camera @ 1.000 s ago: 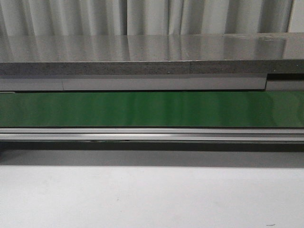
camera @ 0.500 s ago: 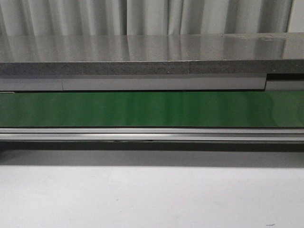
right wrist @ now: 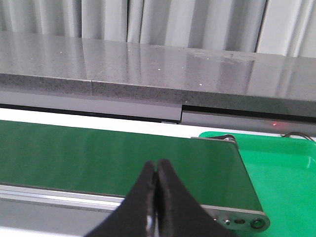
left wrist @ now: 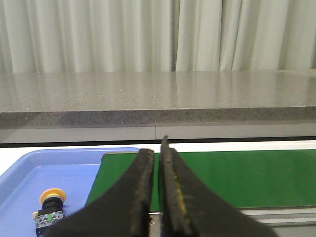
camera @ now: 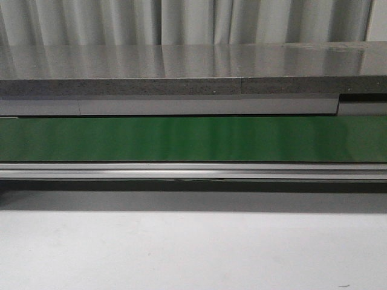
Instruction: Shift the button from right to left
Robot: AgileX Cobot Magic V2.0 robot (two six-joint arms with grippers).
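In the shallow blue plastic tray beside the green conveyor belt, the orange-capped black push-button is lying untouched, while the left gripper and right gripper are hovering with fingers pressed together, empty.

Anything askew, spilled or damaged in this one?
Nothing stands out. The button lies in the blue tray beside the green belt; both claws, left and right, are shut and empty.

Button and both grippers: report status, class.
Left gripper shut, empty. Right gripper shut, empty. Button sits in blue tray, beside green belt. Nothing blocking.
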